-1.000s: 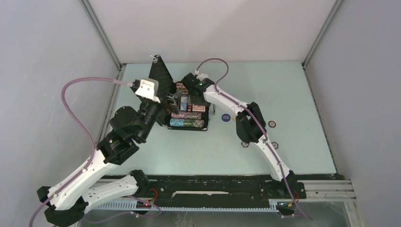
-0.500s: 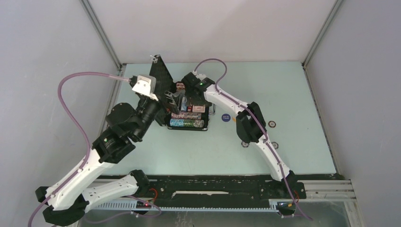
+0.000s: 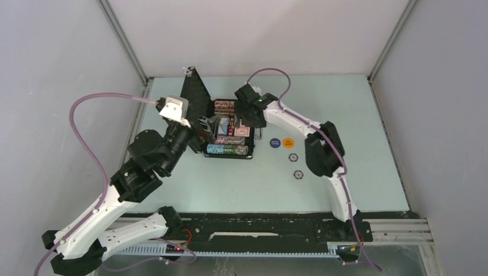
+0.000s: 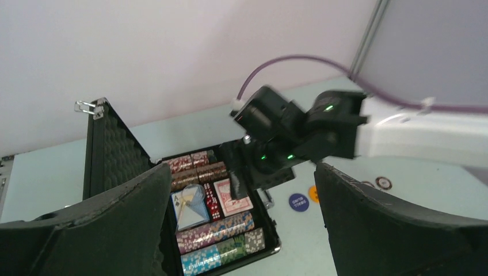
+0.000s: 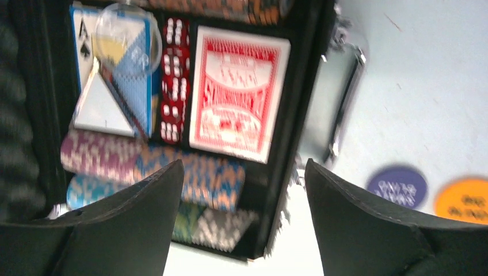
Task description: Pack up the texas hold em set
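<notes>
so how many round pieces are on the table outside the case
6: blue button and orange button side by side right of the case, first dark chip nearer, second dark chip nearer again, two more dark chips farther right. The right arm may hide more.

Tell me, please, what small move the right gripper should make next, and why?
Probably shift the open, empty right gripper sideways from above the black rectangular case to the blue round button. That button, the orange round button and four small dark chips lie on the table outside the case.
</notes>
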`<state>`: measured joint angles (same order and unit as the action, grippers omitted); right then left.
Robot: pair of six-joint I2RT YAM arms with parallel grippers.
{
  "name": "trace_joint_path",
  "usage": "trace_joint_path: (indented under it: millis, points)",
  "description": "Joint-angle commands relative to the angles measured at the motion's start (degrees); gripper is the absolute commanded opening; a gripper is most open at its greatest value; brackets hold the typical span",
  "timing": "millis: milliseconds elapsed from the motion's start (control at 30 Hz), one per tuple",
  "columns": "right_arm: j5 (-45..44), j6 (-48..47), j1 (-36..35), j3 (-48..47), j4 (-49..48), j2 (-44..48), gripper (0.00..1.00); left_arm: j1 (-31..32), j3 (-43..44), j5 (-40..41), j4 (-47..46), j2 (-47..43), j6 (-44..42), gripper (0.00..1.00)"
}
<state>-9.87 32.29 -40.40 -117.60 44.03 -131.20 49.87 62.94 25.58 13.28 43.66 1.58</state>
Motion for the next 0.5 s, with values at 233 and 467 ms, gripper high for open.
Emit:
trace_joint_path:
  millis: [233, 467]
  points:
    - [-1.27, -1.71, 0.21, 32.85, -9.01, 32.52, 0.98, -0.65, -1.87, -0.06, 0.09, 0.02, -1.27, 1.0]
    - [-6.37, 1.81, 3.08, 50.13, -12.14, 45.39, 0.99, -0.64, -1.94, -0.76, 0.16, 2.78, -0.86, 1.0]
